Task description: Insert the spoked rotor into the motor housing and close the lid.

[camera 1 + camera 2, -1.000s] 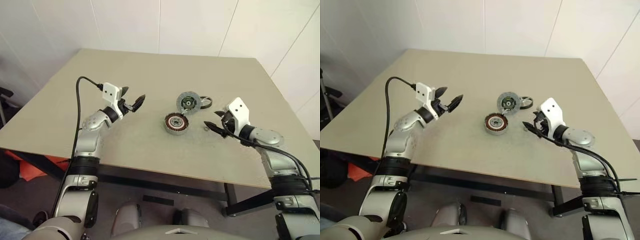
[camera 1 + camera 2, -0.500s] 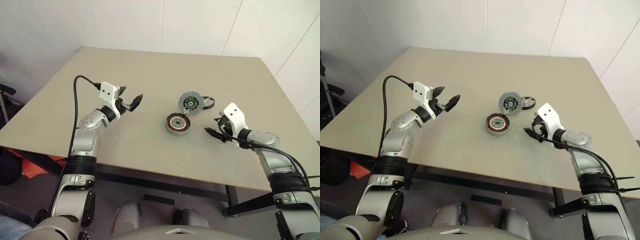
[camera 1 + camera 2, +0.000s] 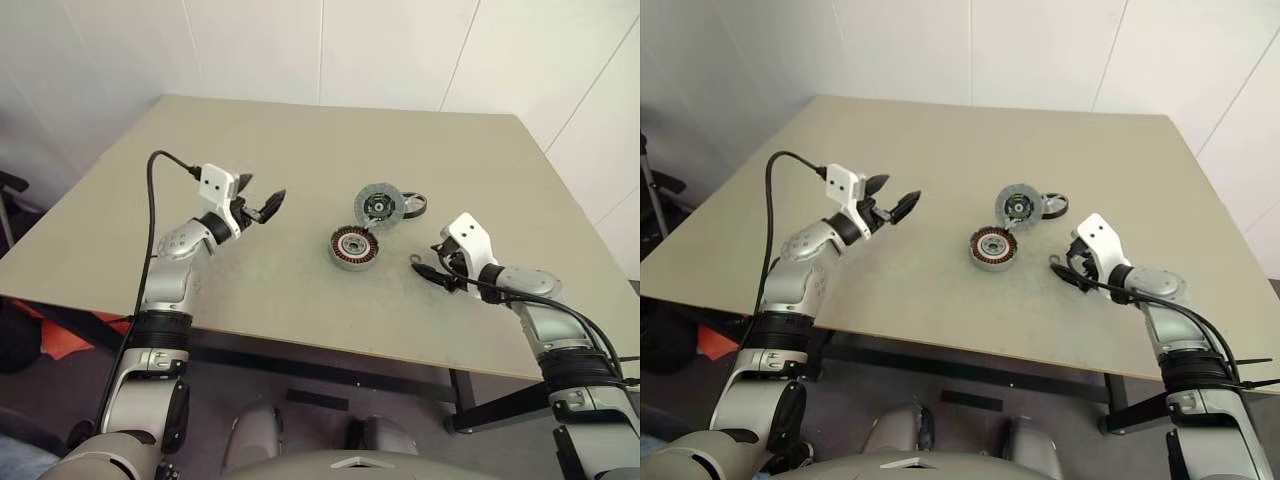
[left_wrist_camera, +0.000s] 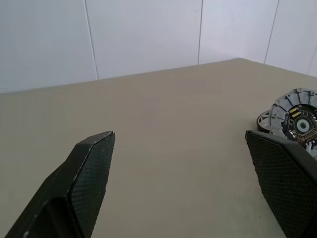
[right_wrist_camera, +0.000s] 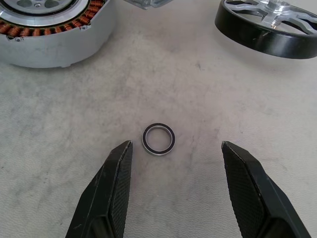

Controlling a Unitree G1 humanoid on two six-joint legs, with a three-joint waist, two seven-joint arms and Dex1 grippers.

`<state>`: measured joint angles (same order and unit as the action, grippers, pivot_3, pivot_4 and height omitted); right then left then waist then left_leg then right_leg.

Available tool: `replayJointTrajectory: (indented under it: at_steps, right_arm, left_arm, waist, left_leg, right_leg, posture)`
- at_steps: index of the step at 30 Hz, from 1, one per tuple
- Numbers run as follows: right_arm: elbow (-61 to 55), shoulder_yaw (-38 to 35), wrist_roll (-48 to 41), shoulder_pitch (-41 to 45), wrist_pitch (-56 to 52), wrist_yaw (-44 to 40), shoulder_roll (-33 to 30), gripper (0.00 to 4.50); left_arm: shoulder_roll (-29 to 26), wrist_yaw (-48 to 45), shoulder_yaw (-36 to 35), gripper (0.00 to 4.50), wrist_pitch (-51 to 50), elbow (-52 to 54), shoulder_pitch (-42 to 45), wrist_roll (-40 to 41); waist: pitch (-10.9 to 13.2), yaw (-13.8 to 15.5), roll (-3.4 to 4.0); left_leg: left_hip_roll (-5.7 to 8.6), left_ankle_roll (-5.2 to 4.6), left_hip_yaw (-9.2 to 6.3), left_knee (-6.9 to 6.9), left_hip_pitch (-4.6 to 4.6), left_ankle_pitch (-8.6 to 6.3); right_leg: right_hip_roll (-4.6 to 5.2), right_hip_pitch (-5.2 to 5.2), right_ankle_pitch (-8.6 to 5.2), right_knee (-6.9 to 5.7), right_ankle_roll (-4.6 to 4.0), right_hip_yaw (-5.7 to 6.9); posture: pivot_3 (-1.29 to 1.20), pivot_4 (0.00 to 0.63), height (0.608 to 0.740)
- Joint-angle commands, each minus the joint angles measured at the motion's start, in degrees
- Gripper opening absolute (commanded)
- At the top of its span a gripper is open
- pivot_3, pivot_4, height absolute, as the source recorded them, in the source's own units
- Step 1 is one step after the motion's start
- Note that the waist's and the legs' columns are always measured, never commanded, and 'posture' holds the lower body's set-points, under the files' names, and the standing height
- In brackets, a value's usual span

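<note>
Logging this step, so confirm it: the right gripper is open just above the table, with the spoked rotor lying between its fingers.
Not right. A small metal ring lies between the right gripper's open fingers, as the right wrist view shows. The spoked rotor lies farther off on the table, beyond the fingertips.

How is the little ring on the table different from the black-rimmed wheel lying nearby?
The small ring is tiny and thin, an open loop with nothing inside; the spoked rotor is far wider and thicker, with silver spokes running to a central hub. The ring lies just ahead of the right gripper, between its open jaws; the rotor lies farther off. Both are round, black-edged and flat on the table.
</note>
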<state>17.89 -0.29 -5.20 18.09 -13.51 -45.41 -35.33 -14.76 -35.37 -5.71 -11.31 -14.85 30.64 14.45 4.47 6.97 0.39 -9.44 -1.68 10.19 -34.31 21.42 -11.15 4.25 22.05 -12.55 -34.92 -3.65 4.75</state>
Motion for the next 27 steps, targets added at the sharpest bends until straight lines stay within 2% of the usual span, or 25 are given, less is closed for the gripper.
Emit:
replayJointTrajectory:
  at_steps: [1, 6, 11, 15, 20, 27]
  right_arm:
    - [0.68, 0.97, 0.37, 1.26, 0.88, 0.17, 1.12, 3.21]
    - [2.72, 1.23, 0.76, 2.57, 1.98, 0.14, 1.79, 3.21]
    - [4.61, 1.44, 0.98, 3.70, 3.04, 0.03, 2.20, 3.21]
    - [5.58, 1.69, 0.93, 4.10, 3.58, -0.35, 2.60, 2.34]
    - [6.11, 2.15, 1.19, 4.51, 4.05, -0.74, 2.66, 0.68]
    - [6.33, 2.70, 1.45, 5.26, 3.98, -0.83, 2.74, 0.66]
  left_arm:
    - [-1.14, -3.21, 1.35, 4.48, -2.76, 3.15, -0.38, 2.14]
    - [-3.86, -8.05, 4.18, 4.48, -6.07, 5.17, -2.63, 2.51]
    - [-5.46, -8.30, 4.08, 4.48, -6.17, 4.46, -3.05, 2.22]
    - [-5.85, -7.66, 4.01, 4.50, -5.59, 4.36, -3.00, 2.01]
    - [-6.11, -7.62, 3.98, 4.50, -5.58, 4.50, -3.07, 2.13]
    - [-6.43, -7.71, 4.07, 4.50, -5.45, 4.84, -3.15, 2.03]
  waist:
    - [0.00, -0.08, 0.00]
    - [-0.01, -0.52, 0.00]
    - [-0.01, -1.21, 0.00]
    - [-0.01, -1.35, 0.01]
    - [-0.01, -1.34, 0.01]
    - [-0.01, -1.37, 0.01]
  left_leg:
    - [0.00, 0.01, 0.00, 0.00, -0.04, 0.01]
    - [-0.02, 0.07, 0.01, 0.01, -0.19, 0.04]
    - [-0.02, 0.11, 0.01, 0.01, -0.23, 0.07]
    - [-0.02, 0.11, 0.00, 0.01, -0.33, 0.07]
    - [-0.01, 0.11, 0.00, 0.01, -0.34, 0.07]
    - [-0.01, 0.12, 0.00, 0.01, -0.38, 0.07]
  right_leg:
    - [0.00, -0.02, 0.00, 0.00, 0.00, 0.00]
    - [0.00, -0.09, 0.00, -0.01, 0.00, -0.01]
    - [0.00, -0.16, 0.00, -0.02, 0.00, -0.01]
    - [0.00, -0.27, 0.00, -0.02, 0.00, 0.00]
    - [0.00, -0.30, 0.01, -0.01, -0.01, 0.00]
    - [0.00, -0.33, 0.00, -0.01, -0.01, 0.00]
  posture:
    - [0.00, 0.000, 0.740]
    - [0.00, 0.000, 0.740]
    - [0.00, 0.000, 0.740]
    - [0.00, 0.000, 0.740]
    - [0.00, 0.000, 0.740]
    - [0.00, 0.000, 0.740]
